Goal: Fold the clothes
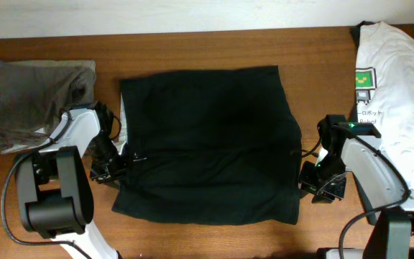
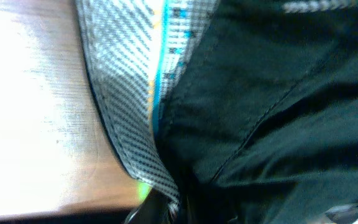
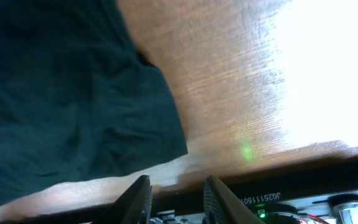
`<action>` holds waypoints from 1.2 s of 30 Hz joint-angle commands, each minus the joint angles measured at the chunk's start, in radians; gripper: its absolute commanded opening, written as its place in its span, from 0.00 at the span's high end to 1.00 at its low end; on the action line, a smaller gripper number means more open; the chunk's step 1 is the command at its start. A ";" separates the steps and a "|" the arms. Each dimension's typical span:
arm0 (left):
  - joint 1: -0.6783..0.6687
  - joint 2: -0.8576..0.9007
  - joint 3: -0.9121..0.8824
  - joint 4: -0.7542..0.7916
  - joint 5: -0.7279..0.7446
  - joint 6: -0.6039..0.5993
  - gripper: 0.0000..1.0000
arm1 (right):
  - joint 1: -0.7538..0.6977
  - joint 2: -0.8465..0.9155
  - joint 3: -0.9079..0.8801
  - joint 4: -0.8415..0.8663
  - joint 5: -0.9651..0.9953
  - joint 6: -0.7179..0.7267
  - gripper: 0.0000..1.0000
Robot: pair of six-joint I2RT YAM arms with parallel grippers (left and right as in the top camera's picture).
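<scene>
The black shorts point(image 1: 207, 144) lie spread flat in the middle of the table, with the pale checked inner waistband point(image 1: 124, 122) showing at their left edge. My left gripper point(image 1: 134, 154) is at that edge. In the left wrist view the waistband point(image 2: 123, 74) and black cloth point(image 2: 278, 112) run down into the jaws point(image 2: 166, 211), which look shut on them. My right gripper point(image 1: 304, 152) is at the shorts' right edge. In the right wrist view its fingers point(image 3: 178, 183) are open and empty over bare wood, just short of the shorts' hem point(image 3: 61, 93).
A crumpled grey garment point(image 1: 34, 101) lies at the back left. A white printed T-shirt point(image 1: 394, 101) lies at the right edge. The wooden table point(image 1: 207, 237) shows in front of the shorts, and a pale wall runs along the back.
</scene>
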 commanded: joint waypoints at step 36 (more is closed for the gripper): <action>-0.151 0.035 0.140 0.466 0.075 0.134 0.67 | 0.131 0.846 0.826 0.882 -0.023 -0.141 0.78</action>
